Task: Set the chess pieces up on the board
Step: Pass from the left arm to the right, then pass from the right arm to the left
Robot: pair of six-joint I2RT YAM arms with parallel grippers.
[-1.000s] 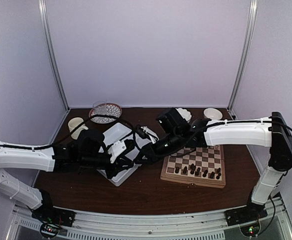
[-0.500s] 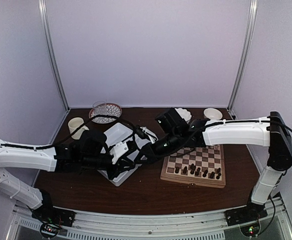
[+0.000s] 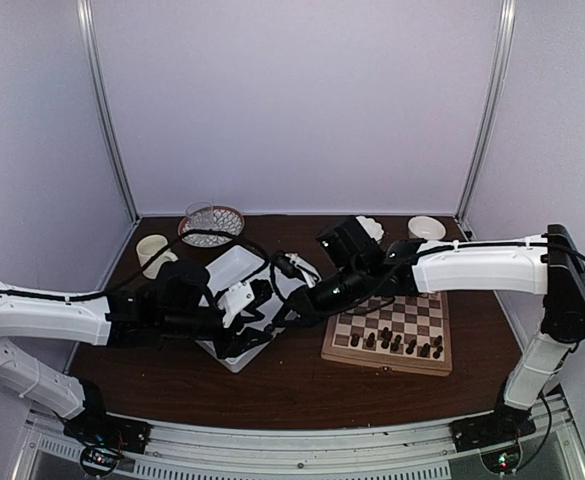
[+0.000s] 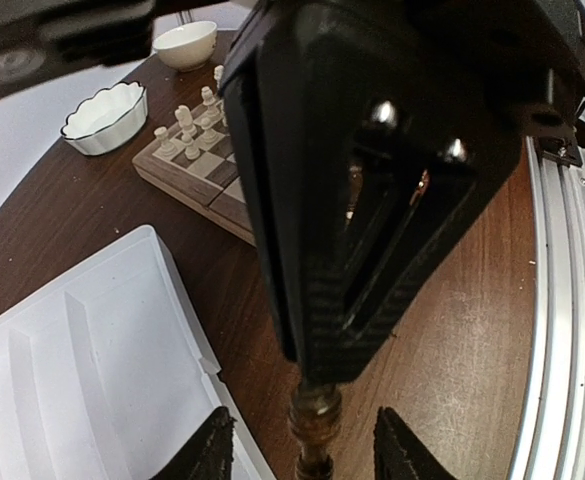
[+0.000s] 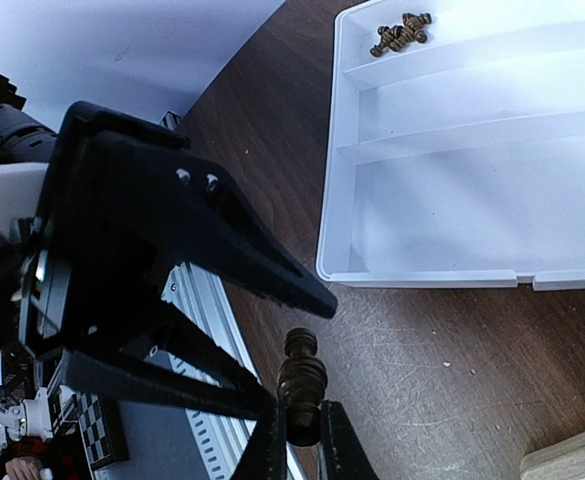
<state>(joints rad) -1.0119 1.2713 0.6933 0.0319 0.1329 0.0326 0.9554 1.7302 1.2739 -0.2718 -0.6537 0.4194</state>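
Left gripper: jaws have just parted and stand about half open, clear on either side of the dark chess piece, which hangs over the counter beside the white tray. Right gripper: jaws just clamped on one end. I judge the handover made. The board waits to the right.

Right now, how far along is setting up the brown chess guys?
Done: several dark pieces stand on the board's near rows. In hand: the right pincer is shut on one brown chessman, which sits between the fingers of the open left pincer. Left: that one needs placing, and a few loose chessmen lie in one compartment of the white tray.
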